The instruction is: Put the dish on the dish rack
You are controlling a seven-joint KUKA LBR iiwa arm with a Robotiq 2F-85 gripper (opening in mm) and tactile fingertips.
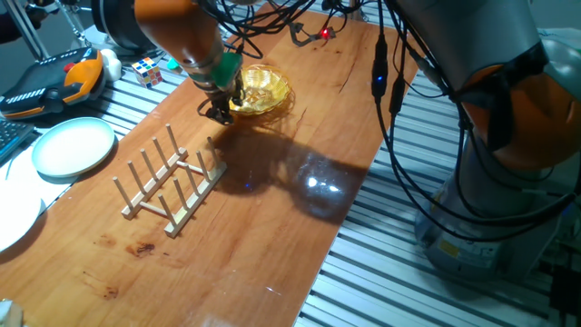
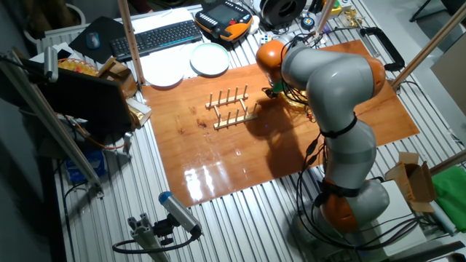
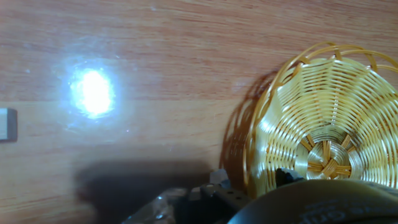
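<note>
The amber-yellow ribbed dish (image 1: 261,90) lies on the wooden table at the far end, beyond the dish rack (image 1: 171,184). My gripper (image 1: 218,111) is at the dish's left rim. In the hand view the dish (image 3: 323,137) fills the right side. My gripper (image 3: 252,182) has one finger outside and one inside the rim, about half open and still closing on it. The rack stands empty, about a hand's width nearer than the gripper. In the other fixed view the rack (image 2: 231,108) shows, and the arm hides most of the dish.
A plain pale plate (image 1: 74,147) and part of another white plate (image 1: 14,213) lie left of the rack, off the wooden board. A Rubik's cube (image 1: 148,70) and an orange pendant (image 1: 54,82) sit at the far left. Cables hang over the table's right edge.
</note>
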